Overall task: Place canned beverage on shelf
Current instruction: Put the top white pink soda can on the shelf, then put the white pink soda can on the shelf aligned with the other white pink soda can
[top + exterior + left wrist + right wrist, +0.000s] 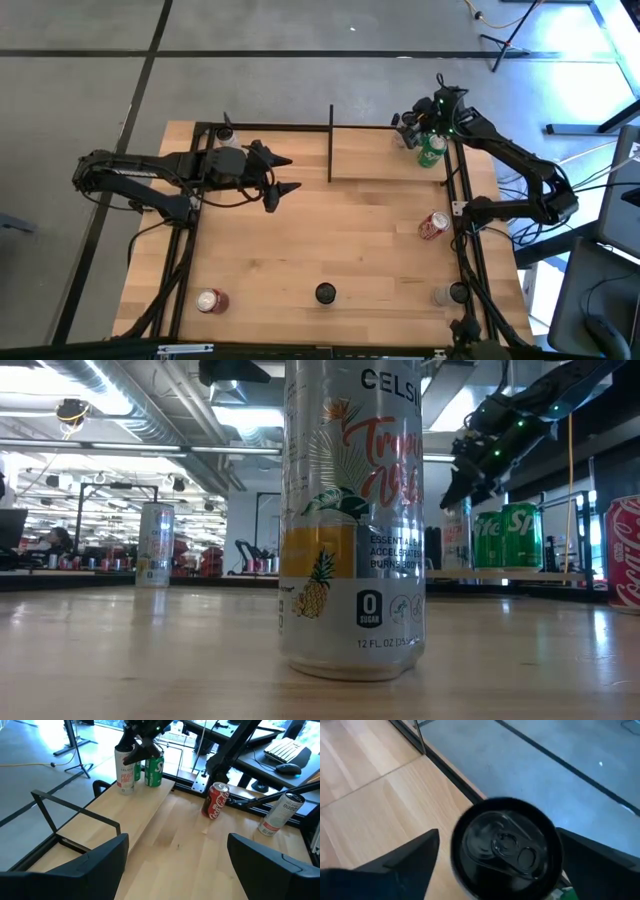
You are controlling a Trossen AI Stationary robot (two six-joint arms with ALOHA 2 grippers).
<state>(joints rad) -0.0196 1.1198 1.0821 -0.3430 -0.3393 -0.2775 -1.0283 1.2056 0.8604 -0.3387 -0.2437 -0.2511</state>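
The shelf (370, 160) is a small light-wood board with black posts at the table's far right. On its far right corner a white canned beverage (124, 775) with a black top (507, 845) stands upright, next to two green cans (154, 767). My right gripper (498, 832) hangs open over that can from above. Its fingers flank the can's top, and a gap shows beside one finger (415, 860). My left gripper (293, 173) waits open above the table's far left, with nothing between its fingers.
A red cola can (433, 225) stands at the right edge and a silver can (447, 295) at the near right. A black-topped can (325, 293) stands near middle, a red can (212, 300) near left and another can (228, 135) far left. Black frame rails (462, 250) line the sides.
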